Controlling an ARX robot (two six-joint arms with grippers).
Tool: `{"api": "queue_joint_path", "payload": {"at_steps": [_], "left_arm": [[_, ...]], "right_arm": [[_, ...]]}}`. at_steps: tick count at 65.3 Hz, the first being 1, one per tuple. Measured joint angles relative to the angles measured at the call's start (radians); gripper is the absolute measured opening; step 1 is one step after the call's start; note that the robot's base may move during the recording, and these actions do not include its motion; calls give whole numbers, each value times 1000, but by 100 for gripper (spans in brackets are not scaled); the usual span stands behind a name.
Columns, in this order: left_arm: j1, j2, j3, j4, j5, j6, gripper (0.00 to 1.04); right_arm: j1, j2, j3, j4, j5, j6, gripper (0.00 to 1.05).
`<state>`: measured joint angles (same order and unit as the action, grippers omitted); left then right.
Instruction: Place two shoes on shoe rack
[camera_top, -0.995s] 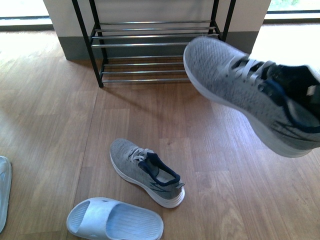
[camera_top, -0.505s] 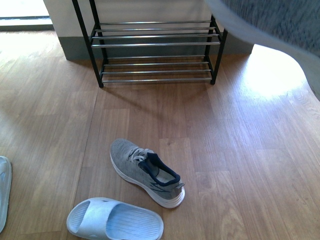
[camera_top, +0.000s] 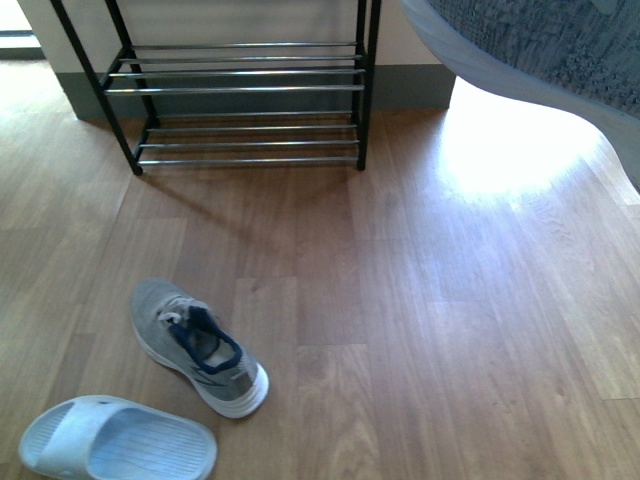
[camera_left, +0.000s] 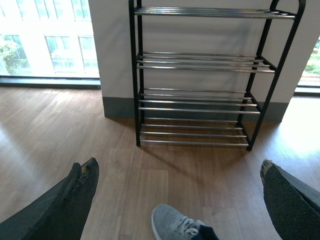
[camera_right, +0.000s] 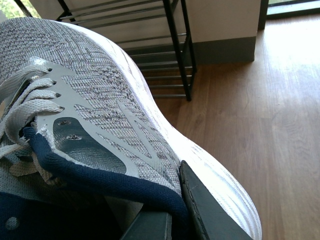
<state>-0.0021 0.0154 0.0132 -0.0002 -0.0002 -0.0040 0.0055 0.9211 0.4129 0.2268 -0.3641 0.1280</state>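
Against the front view of half a second ago, the whole scene sits further left in the picture. The shoe rack, which then stood near the middle at the top, now stands left of centre against the wall, and its bars are bare. The second grey sneaker and the pale blue slide on the wooden floor have slid toward the lower left corner of the view. They keep their places relative to each other, the slide just in front of the sneaker's heel. The edge of another slide seen at the far left a second ago is out of the picture. The grey sneaker in the air still fills the upper right corner, close to the camera, well short of the rack and off to its right. The right wrist view shows the right fingers clenched on that sneaker's navy heel collar, one dark finger pressed against its outer side. The left fingers are spread wide and grasp nothing, facing the rack, with the toe of the second sneaker on the floor between them.
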Motion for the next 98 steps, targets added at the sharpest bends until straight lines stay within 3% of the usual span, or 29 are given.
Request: {"api": "queue_joint_path", "payload": {"at_steps": [10,15,20,26,34,38,48,58,98], "left_arm": [[-7,9,4,-13,-23,-12,95],[-110,161,86,-209,-309,-145,95],[-145,386,130,-190,-414,-305,95],[-164,823,190,76,-370,-512,95],[-202,1367,341,371,-349,-591,95],[-202,1608,423,420,-319,-603,95],[-198,2071,610,415,-286,-635,95],[-198,2336,783,366,-256,-684,95],[-105,2744,1218,245,-234,-727,95]], "right_arm": [[-8,0,0,0,19,0,1],[-6,0,0,0,14,0,1],[-6,0,0,0,7,0,1],[-2,0,0,0,-3,0,1],[-2,0,0,0,-2,0,1],[-2,0,0,0,-2,0,1],[-2,0,0,0,0,0,1],[-2,0,0,0,0,0,1],[-2,0,0,0,0,0,1]]}}
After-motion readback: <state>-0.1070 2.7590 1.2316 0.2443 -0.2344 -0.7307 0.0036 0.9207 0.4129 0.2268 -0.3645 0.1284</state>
